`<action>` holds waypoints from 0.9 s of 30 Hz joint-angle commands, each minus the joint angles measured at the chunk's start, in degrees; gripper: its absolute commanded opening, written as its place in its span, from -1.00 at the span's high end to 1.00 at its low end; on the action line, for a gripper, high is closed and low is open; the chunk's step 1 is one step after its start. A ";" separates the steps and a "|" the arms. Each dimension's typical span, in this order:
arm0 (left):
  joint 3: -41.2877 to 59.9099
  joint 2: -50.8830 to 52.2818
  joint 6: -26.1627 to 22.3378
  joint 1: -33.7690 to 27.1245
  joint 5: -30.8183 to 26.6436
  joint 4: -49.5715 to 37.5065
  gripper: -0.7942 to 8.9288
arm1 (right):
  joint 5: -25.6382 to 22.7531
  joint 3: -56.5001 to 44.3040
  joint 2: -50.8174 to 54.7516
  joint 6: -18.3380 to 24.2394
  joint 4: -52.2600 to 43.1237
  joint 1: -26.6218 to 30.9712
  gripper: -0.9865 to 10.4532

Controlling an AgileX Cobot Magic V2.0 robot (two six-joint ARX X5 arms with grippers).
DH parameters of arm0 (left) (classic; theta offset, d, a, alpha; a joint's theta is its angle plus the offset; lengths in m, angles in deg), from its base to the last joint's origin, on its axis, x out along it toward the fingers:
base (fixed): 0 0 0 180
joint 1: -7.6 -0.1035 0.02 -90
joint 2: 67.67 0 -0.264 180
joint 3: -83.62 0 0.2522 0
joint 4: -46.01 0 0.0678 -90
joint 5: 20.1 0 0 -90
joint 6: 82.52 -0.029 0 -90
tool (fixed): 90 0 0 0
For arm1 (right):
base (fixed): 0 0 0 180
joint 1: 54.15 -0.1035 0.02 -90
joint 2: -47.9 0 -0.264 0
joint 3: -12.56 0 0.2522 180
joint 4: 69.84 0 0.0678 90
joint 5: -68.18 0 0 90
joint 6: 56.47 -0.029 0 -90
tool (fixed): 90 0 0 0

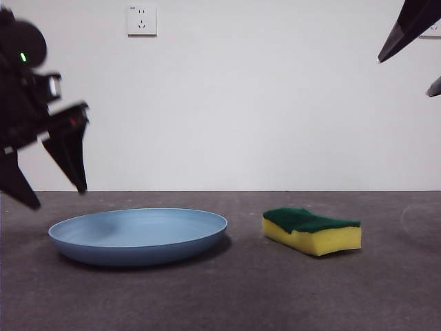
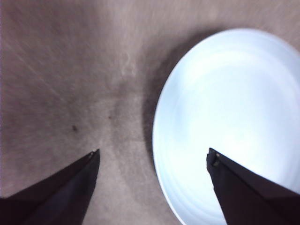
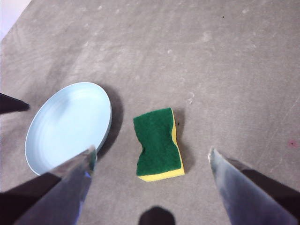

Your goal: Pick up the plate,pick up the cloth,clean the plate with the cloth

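The light-blue plate [image 1: 138,234] lies flat on the grey table, left of centre. The cloth, a yellow sponge with a green top [image 1: 313,231], lies to its right, apart from it. My left gripper [image 1: 56,196] is open and empty, hanging just above the plate's left rim. In the left wrist view its jaws [image 2: 153,152] straddle the rim of the plate [image 2: 225,117]. My right gripper [image 1: 406,76] is open and empty, high at the top right. In the right wrist view it [image 3: 151,150] looks down on the sponge [image 3: 157,143] and the plate [image 3: 65,126].
The grey table [image 1: 241,289] runs back to a white wall with a socket [image 1: 141,20]. A black tip of the left gripper [image 3: 9,103] shows beside the plate in the right wrist view.
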 commanded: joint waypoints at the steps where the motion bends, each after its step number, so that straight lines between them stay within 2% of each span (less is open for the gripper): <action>1: 0.15 -2.97 -0.72 0.92 -0.04 -1.29 0.05 | 0.22 0.26 -0.09 0.48 -0.11 -0.09 0.11; 12: 0.15 -8.68 -0.20 3.15 -1.25 -5.05 0.08 | 0.22 0.26 -0.09 0.42 -0.09 -0.09 0.11; 14: 0.15 -8.70 -0.15 3.32 -2.71 -5.01 0.33 | 0.24 0.26 -0.09 0.42 -0.09 -0.09 0.11; 16: 0.15 -8.70 -0.63 3.52 -2.93 -4.98 0.79 | 0.24 0.26 -0.09 0.42 -0.09 -0.09 0.11; 17: 0.15 -8.70 -0.70 3.52 -2.93 -5.01 0.86 | 0.24 0.26 -0.09 0.39 -0.09 -0.11 0.11; 27: 0.15 -7.85 -1.18 3.56 -3.02 -5.70 0.85 | 0.42 0.46 -0.11 0.04 0.02 -0.15 0.11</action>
